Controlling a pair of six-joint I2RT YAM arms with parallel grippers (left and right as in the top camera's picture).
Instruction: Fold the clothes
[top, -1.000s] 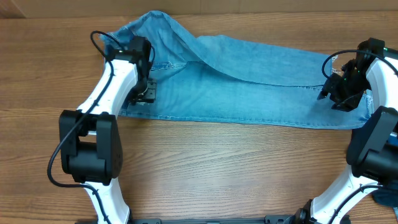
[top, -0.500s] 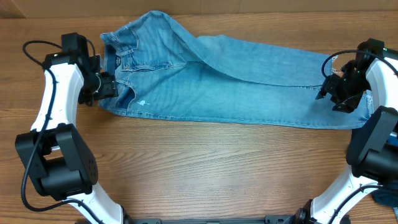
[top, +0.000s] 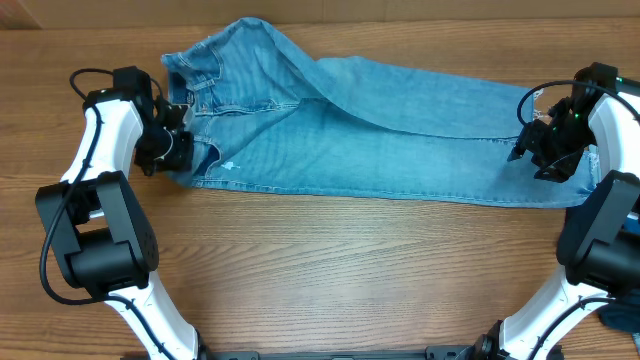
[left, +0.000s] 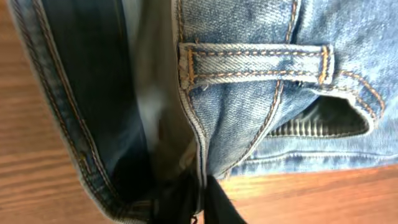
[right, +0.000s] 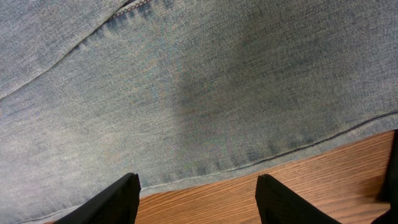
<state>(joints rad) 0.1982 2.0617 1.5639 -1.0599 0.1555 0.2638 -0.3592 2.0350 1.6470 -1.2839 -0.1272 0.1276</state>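
The clothes, light blue jeans (top: 380, 140), lie flat across the table with the waistband at the left and the legs running right. My left gripper (top: 178, 155) is at the waistband's near left corner, shut on the denim edge. In the left wrist view the left gripper (left: 200, 202) pinches the jeans' waistband edge (left: 186, 137) below a belt loop (left: 255, 59). My right gripper (top: 545, 152) hovers over the leg end at the far right. In the right wrist view the right gripper (right: 199, 200) is open, its fingers (right: 115, 200) straddling bare wood just off the jeans' leg edge (right: 205, 93).
The wooden table (top: 330, 270) stretches toward the near side in front of the jeans. A small blue object (top: 622, 316) shows at the bottom right corner beside the right arm's base. The table's back edge runs just behind the jeans.
My left gripper moved left from over the jeans to the waistband corner and shut on it. The right arm has stayed put.
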